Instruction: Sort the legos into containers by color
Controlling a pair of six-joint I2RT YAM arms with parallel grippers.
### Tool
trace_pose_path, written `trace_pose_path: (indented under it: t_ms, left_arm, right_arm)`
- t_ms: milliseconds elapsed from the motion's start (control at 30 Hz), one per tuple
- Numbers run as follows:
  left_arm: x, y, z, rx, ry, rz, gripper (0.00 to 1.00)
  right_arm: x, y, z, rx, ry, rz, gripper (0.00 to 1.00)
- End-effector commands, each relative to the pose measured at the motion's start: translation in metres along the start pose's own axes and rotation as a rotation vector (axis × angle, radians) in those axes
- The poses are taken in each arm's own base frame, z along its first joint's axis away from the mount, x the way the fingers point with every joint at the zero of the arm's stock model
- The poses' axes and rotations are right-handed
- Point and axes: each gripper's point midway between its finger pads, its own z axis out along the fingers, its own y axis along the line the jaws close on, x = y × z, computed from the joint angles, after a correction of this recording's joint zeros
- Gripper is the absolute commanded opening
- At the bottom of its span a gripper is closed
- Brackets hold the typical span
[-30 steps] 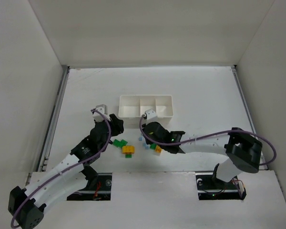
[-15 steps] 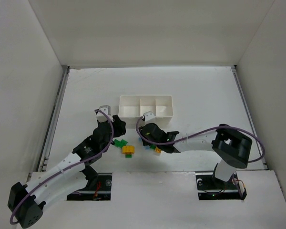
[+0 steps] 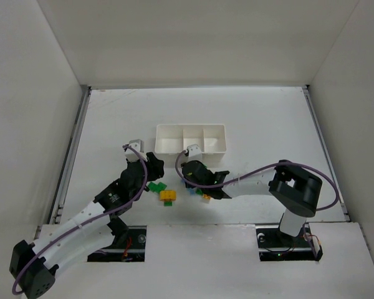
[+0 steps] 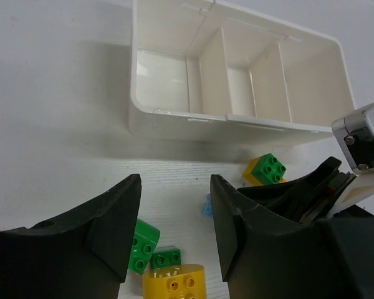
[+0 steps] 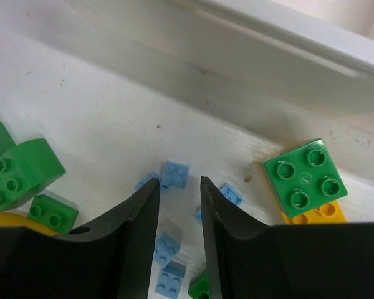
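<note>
The white three-compartment tray (image 3: pixel 190 138) stands mid-table; all of its compartments (image 4: pixel 237 81) look empty. My left gripper (image 4: pixel 174 182) is open and empty, hovering over two green bricks (image 4: pixel 146 246) and a yellow brick (image 4: pixel 173 281); in the top view it (image 3: pixel 151 169) sits just left of the pile. My right gripper (image 5: pixel 179 182) is open with a narrow gap, low over several pale blue bricks. One blue brick (image 5: pixel 175 174) lies just beyond its fingertips. A green brick stacked on a yellow one (image 5: pixel 305 176) lies to the right, near the tray wall (image 5: pixel 268 56).
The bricks lie in a small cluster (image 3: pixel 174 192) in front of the tray, between both grippers. My right gripper's body (image 4: pixel 311 187) shows close beside my left finger (image 4: pixel 249 230). White enclosure walls (image 3: pixel 31 124) ring the table.
My right gripper has moved left and down onto the blue bricks, its elbow swinging left. My left gripper has barely moved.
</note>
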Motion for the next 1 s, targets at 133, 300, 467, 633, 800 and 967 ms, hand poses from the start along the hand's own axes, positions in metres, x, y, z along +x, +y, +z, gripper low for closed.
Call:
trace_pose_path:
  t_ms: [133,300,467,633,800,967]
  left_arm:
    - [-0.003,-0.001,0.0,0.006,-0.018,-0.022,0.46]
    - [-0.001,0.001,0.0,0.004,-0.02,-0.027,0.46]
    - [-0.003,0.002,-0.001,0.001,-0.029,-0.026,0.46]
    - [-0.007,0.001,-0.001,-0.002,-0.027,-0.014,0.46]
    - [-0.006,-0.003,-0.002,0.007,-0.012,0.004,0.45]
    - [0.0,-0.006,-0.001,0.009,0.007,0.025,0.42]
  right_arm:
    - [-0.024,0.007,0.014,0.039,-0.081,0.057,0.42]
    - [-0.021,0.006,0.017,0.051,-0.076,0.047,0.4]
    - [-0.012,-0.003,0.018,0.083,-0.057,0.029,0.34]
    - [-0.017,-0.001,0.013,0.076,-0.067,0.04,0.23]
    - [-0.059,0.007,-0.022,0.003,-0.165,0.095,0.22]
    - [-0.11,0.01,-0.059,-0.06,-0.276,0.123,0.22]
